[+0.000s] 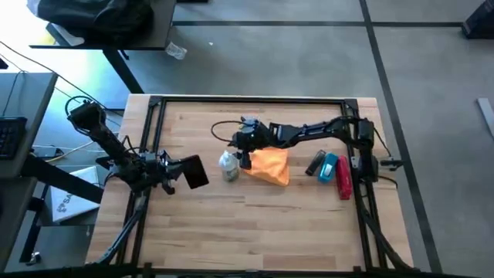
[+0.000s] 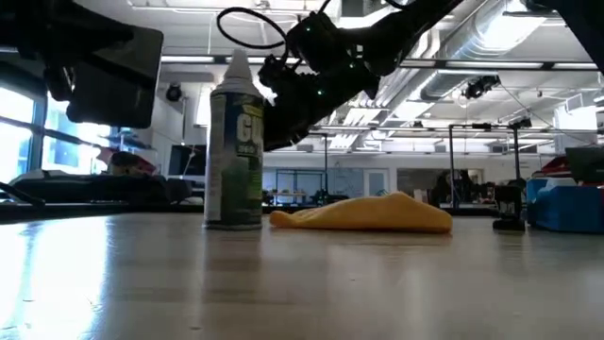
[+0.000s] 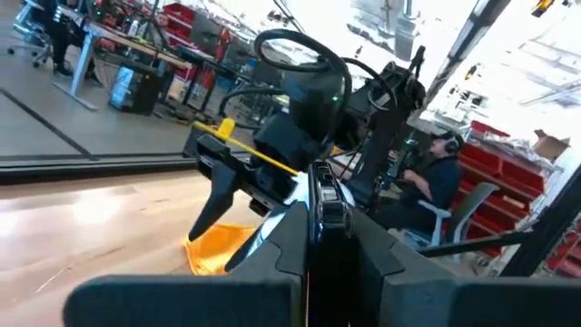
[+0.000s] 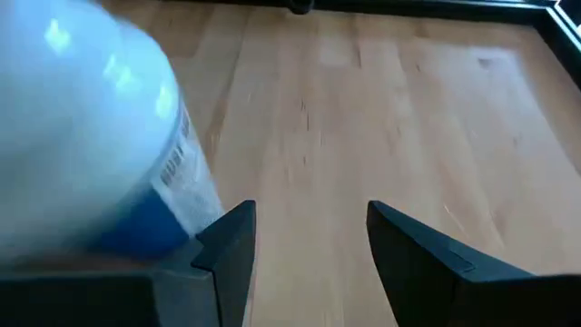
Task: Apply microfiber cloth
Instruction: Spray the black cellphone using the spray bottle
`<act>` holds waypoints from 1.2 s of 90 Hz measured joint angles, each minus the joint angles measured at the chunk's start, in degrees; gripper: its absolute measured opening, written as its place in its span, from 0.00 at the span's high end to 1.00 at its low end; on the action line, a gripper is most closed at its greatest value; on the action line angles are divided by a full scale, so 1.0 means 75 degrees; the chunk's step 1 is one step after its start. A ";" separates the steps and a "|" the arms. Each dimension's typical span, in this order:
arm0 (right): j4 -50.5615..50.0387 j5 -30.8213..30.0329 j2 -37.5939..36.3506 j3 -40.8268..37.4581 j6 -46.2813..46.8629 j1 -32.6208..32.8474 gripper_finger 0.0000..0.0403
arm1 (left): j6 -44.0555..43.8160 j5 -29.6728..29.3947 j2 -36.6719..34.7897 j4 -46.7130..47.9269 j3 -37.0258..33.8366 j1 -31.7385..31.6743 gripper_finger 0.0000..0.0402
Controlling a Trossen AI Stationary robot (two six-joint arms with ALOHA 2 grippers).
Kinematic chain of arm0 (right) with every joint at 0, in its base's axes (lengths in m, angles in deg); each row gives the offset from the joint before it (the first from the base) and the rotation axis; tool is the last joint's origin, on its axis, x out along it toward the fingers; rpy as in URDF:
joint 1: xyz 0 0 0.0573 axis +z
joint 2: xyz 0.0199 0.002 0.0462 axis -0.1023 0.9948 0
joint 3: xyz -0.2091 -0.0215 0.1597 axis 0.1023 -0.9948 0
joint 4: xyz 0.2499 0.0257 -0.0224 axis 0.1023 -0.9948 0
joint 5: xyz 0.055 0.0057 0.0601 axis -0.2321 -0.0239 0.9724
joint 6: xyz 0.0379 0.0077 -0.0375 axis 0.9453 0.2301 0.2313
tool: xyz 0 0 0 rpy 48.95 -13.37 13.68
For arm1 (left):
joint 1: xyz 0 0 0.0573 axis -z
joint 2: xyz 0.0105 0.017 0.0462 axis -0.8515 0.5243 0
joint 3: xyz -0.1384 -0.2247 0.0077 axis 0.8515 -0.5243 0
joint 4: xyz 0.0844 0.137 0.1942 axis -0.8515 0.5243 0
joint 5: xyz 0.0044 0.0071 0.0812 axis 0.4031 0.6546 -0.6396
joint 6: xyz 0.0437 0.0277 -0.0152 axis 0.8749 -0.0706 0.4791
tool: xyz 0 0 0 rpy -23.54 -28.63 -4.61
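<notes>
**Right gripper beside the spray bottle, cloth on the table**

I see the microfiber cloth lying crumpled mid-table, at 3 o'clock of the spray bottle. My right gripper hovers released, fingers spread, beside the bottle. My left gripper, at 9 o'clock, grasps the black phone.

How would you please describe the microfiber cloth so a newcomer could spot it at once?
Start at the wooden table and find its middle, beneath the right hand. The microfiber cloth lies crumpled there, just right of the small spray bottle. It is the only bright orange, soft item.
</notes>
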 joint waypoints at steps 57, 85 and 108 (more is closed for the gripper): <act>0.0270 -0.1039 -0.0003 0.0000 0.0264 0.1663 0.55 | -0.1291 0.0941 0.0000 0.1405 0.0003 -0.1059 0.96; -0.1195 -0.2090 -0.1186 0.0003 0.0109 0.2031 0.55 | -0.1773 0.1453 0.0003 0.2715 0.0532 -0.1451 0.96; -0.2430 -0.2259 -0.1969 0.0003 0.0689 0.2461 0.55 | -0.1926 0.1635 0.0353 0.4472 0.1536 -0.1652 0.96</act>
